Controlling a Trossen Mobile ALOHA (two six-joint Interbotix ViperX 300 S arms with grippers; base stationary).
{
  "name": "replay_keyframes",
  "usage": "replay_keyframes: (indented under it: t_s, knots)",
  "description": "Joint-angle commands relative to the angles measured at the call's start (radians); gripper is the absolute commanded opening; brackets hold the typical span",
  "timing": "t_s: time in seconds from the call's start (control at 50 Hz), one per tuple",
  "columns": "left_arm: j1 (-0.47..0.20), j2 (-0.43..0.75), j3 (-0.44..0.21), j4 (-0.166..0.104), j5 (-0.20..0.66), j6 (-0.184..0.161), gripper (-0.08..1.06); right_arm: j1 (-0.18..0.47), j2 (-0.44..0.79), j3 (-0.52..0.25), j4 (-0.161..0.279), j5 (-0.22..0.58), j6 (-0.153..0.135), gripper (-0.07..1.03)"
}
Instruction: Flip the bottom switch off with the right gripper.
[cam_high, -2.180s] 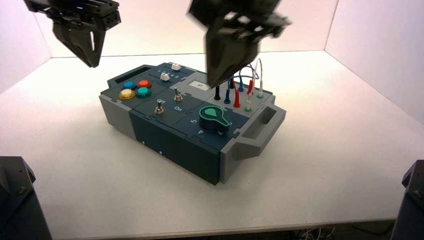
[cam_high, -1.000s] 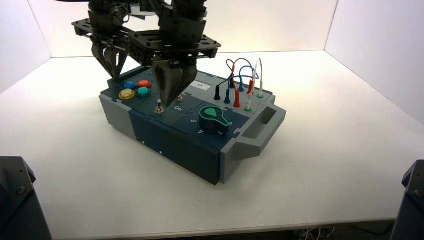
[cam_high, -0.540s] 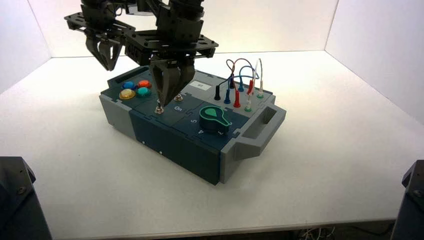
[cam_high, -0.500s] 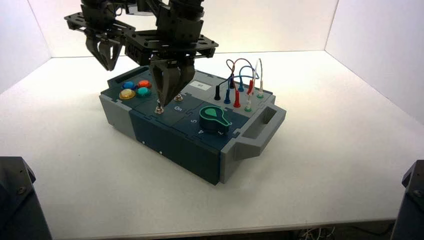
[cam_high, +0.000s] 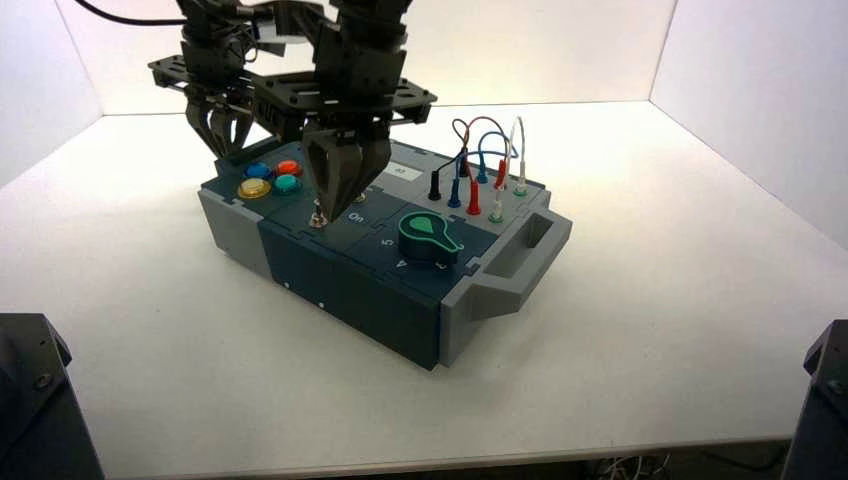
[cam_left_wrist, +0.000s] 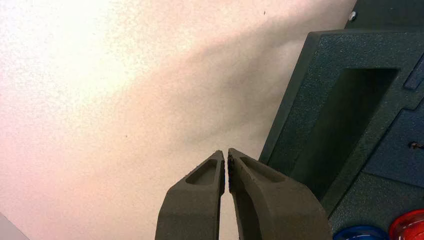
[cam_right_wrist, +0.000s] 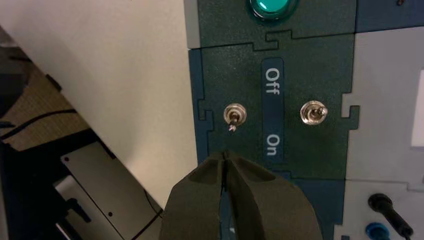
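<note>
Since a moment ago your right gripper (cam_high: 332, 220) has moved nearer you, and your left gripper (cam_high: 222, 154) has shifted slightly right and nearer you too. The right one has its fingertips pressed together, holding nothing, just right of the bottom switch (cam_right_wrist: 235, 115), with no gap showing between them in its wrist view. That silver toggle sits on the near part of the box's top, left of the green-marked knob (cam_high: 428, 238), its lever leaning toward "On". You can read "Off" and "On" on the strip (cam_right_wrist: 273, 110) between it and the second toggle (cam_right_wrist: 314, 113); you can't make out the white label's (cam_high: 400, 171) writing. Your left gripper waits by the far-left handle (cam_high: 255, 148), its fingertips narrowly parted with nothing between them.
</note>
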Motion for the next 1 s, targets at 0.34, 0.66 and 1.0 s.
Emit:
replay_keyframes:
  t_s: [0.34,0.66,1.0]
  knots:
    - [-0.005,-0.021,-0.021,0.0,-0.002,0.006,0.05,0.005,0.023,-0.081,0.005,0.006,-0.006,-0.02]
    - [-0.006,-0.025,-0.021,0.0,-0.002,0.008,0.05,0.003,0.035,-0.089,0.003,0.009,-0.006,-0.02]
    - [-0.006,-0.023,-0.025,-0.002,0.002,0.008,0.05,-0.002,0.06,-0.109,-0.008,0.009,-0.006,-0.02]
